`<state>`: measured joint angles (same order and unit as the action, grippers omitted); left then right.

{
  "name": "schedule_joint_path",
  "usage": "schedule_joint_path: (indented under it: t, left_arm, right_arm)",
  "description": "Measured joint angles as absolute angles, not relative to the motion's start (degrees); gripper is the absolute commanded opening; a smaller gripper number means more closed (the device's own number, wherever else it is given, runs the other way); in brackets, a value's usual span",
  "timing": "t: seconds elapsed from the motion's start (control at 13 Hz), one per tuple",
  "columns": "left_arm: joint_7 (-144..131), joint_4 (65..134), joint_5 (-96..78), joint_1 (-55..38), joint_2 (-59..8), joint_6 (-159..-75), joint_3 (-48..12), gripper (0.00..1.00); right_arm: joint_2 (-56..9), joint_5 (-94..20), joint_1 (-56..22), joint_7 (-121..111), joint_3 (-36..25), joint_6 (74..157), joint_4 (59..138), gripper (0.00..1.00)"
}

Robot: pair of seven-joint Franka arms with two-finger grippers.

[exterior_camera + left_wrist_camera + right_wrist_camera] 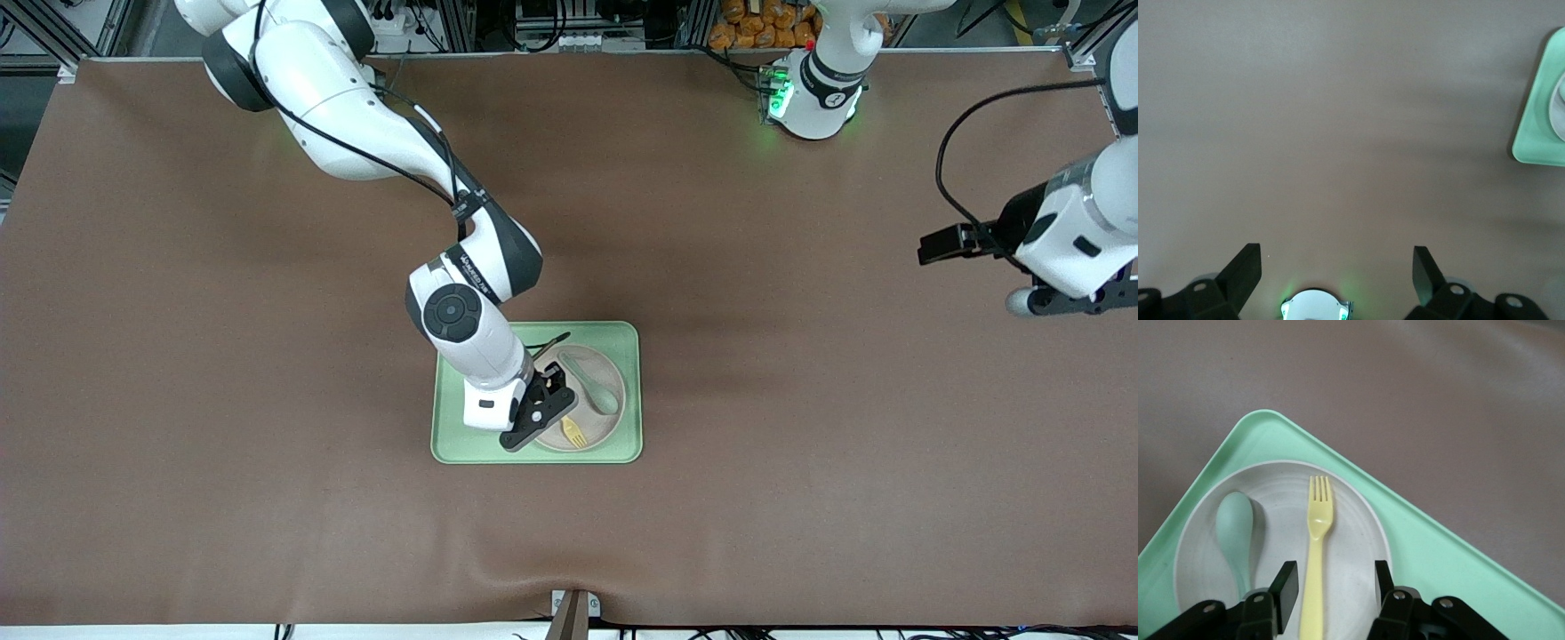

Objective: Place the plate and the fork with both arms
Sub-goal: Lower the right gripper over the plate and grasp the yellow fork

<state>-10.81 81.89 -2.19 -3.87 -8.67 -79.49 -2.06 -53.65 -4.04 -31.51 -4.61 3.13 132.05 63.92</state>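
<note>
Front view: one light green tray (536, 392) sits mid-surface on the brown surface (800, 444). On it is one plate (609, 422), and on the plate lie one fork (575, 433) and one grey-green spoon (594, 386), the fork nearer the front camera than the spoon's bowl. The right arm reaches down from its base over the tray; its right end effector (553, 397) hangs low over the plate and covers the fork's handle, so only the tines and neck show there. A dark thin item at the tray's rim beside the wrist is too small to identify.

Right wrist view shows what the front view hides: the fork, in view but for the end of its handle, lies flat on the plate (1351, 540), beside the spoon (1235, 537) and apart from it. The right end effector (1331, 583) has its fingers (1286, 587) spread on either side of the fork handle, clear of it and holding nothing. The spoon's handle end is cut off by the fingers. The tray (1445, 560) rim runs around the plate.

Left wrist view: the left end effector (1338, 277) is wide open and empty over bare surface (1338, 133); one corner of the tray (1538, 120) shows at the frame edge. In the front view the left end effector (1067, 300) is at the left arm's end of the surface, partly cut off by the frame edge.

Count: two arms, one tray, one plate, one fork, one spoon.
</note>
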Motion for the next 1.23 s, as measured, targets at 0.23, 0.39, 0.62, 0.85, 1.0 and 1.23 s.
schedule_joint_path:
  t: [0.23,0.39,0.62,0.85,1.0,1.23]
  left_arm:
    - [-10.81,83.44,-2.19,-4.60,-5.52,-79.24,-2.39,1.00]
    - [-10.75,84.16,-2.19,-4.90,-4.51,-79.24,-2.45,1.00]
    - [-8.62,84.88,-1.17,-4.90,-3.35,-79.24,-2.05,1.00]
    - [-6.15,85.95,1.35,-4.73,-2.08,-79.24,-2.01,1.00]
    - [-3.98,86.47,1.35,-3.73,-1.23,-79.25,-1.91,1.00]
    - [-3.12,86.66,0.86,-3.17,-0.74,-79.51,-1.95,1.00]
  right_arm:
    - [-54.72,-3.89,-32.63,-4.07,3.07,132.06,63.82,0.58]
    - [-55.61,-3.51,-32.71,-4.06,3.00,132.50,63.81,0.59]
    - [-56.66,-3.48,-32.70,-4.06,2.89,132.79,63.80,0.58]
    - [-57.72,-3.29,-32.83,-4.06,2.89,134.32,63.80,0.57]
    - [-58.25,-3.08,-33.10,-4.06,2.90,134.77,63.80,0.57]
    - [-58.83,-2.08,-33.47,-4.06,2.90,135.41,63.80,0.57]
